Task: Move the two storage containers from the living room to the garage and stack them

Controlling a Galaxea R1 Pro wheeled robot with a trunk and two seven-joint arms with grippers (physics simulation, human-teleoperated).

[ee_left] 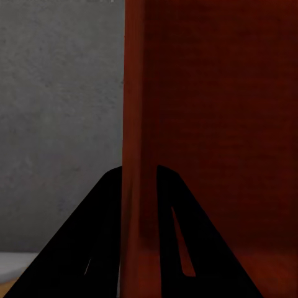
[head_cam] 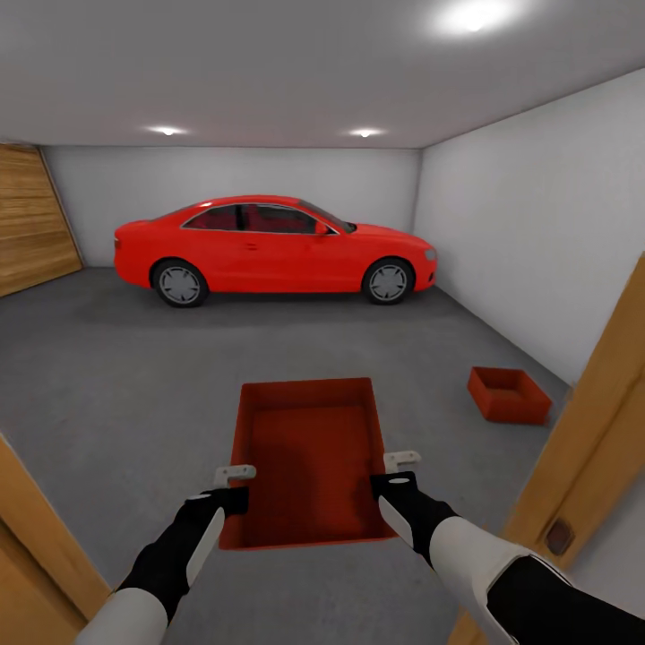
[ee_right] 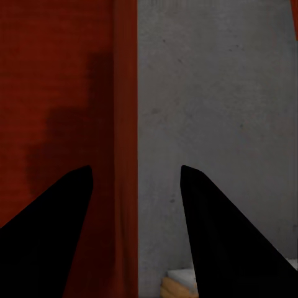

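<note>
One orange-red storage container (head_cam: 309, 466) hangs in front of me between both arms, above the dark grey garage floor (head_cam: 134, 376). My left gripper (head_cam: 235, 485) is shut on its left wall; the left wrist view shows that wall (ee_left: 139, 124) pinched between the black fingers of the left gripper (ee_left: 139, 180). My right gripper (head_cam: 399, 471) is at the right wall. In the right wrist view the right gripper (ee_right: 136, 171) stands open, fingers wide on either side of the rim (ee_right: 124, 124). The second storage container (head_cam: 509, 394) sits on the floor at the right, near the wall.
I stand in a doorway, with wooden door frames close on the right (head_cam: 591, 430) and lower left (head_cam: 36, 528). A red car (head_cam: 269, 246) is parked across the back of the garage. Wood-plank doors (head_cam: 31, 219) line the left wall.
</note>
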